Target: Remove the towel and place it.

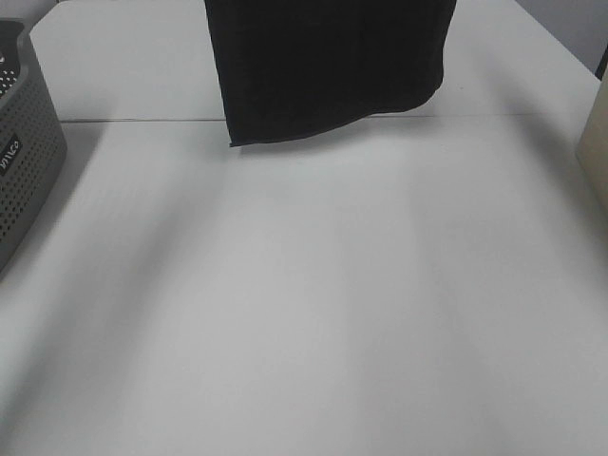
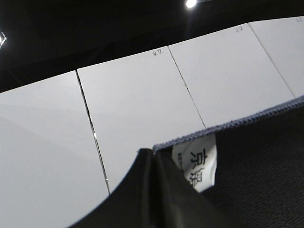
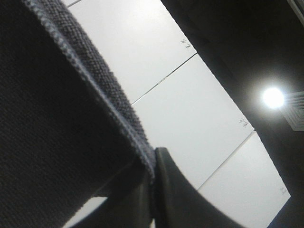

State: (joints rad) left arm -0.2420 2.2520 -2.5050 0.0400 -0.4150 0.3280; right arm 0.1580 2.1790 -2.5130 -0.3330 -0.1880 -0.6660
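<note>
We see towel (image 1: 332, 66) hanging over far side of table (image 1: 304, 313), basket (image 1: 24, 161) at left. Our left gripper (image 2: 153, 159) pinches hem beside label (image 2: 199, 166); right gripper (image 3: 153, 173) clamps hem too.

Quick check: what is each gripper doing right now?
Left gripper: closed, pinching the hemmed edge of the towel.
Right gripper: closed, pinching the towel's edge as well.
</note>
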